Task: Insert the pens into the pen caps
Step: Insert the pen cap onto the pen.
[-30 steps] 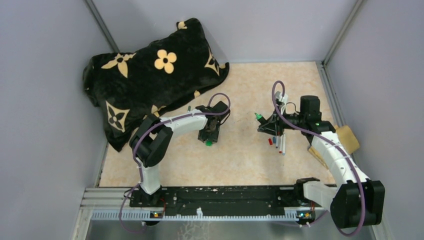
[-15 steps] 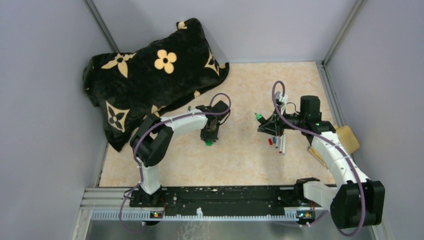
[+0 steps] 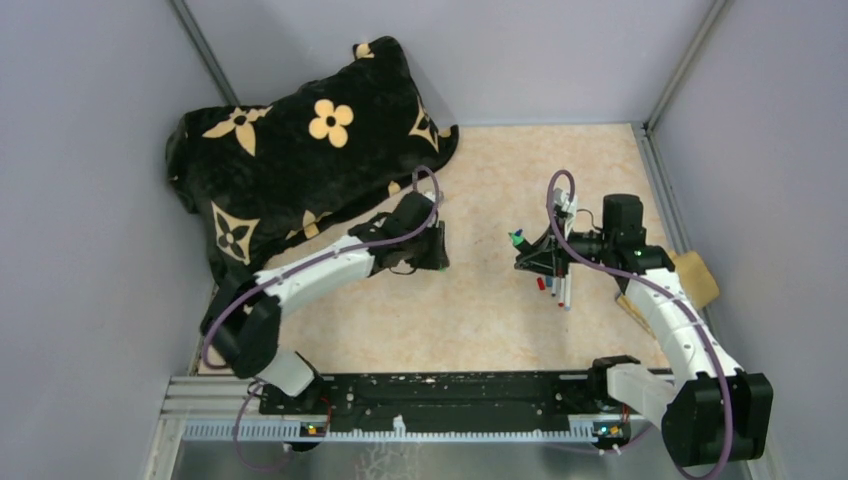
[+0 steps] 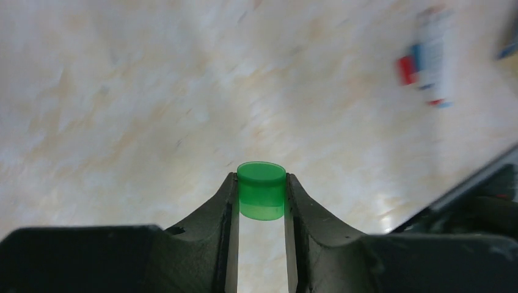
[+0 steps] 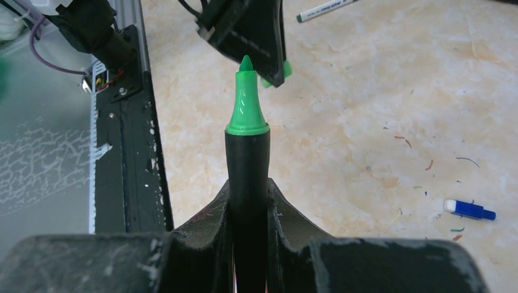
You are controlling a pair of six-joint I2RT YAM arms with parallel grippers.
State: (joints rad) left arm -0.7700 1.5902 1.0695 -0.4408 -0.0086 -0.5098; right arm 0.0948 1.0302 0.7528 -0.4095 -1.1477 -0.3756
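Observation:
A small green pen cap [image 4: 261, 190] is pinched between the fingertips of my left gripper [image 4: 261, 180], lifted off the table. From above, the left gripper [image 3: 432, 250] sits mid-table, facing right. My right gripper [image 5: 248, 186] is shut on a thick black pen [image 5: 247, 165] whose green tip [image 5: 246, 97] points at the left gripper [image 5: 250, 30]. Seen from overhead, that tip [image 3: 515, 238] sticks out left of the right gripper [image 3: 540, 255]. Other pens [image 3: 560, 290] lie just below it, beside a red cap [image 3: 541, 284]. A blue cap [image 5: 470, 209] lies on the table.
A black floral pillow [image 3: 300, 160] fills the back left corner. A tan cardboard box [image 3: 695, 278] sits by the right wall. One white pen [image 5: 324, 9] lies beyond the left gripper. The black rail [image 3: 440, 392] runs along the near edge.
My left gripper closed on the green cap, lifted it off the table and swung up to face right. The right arm with its pen barely shifted.

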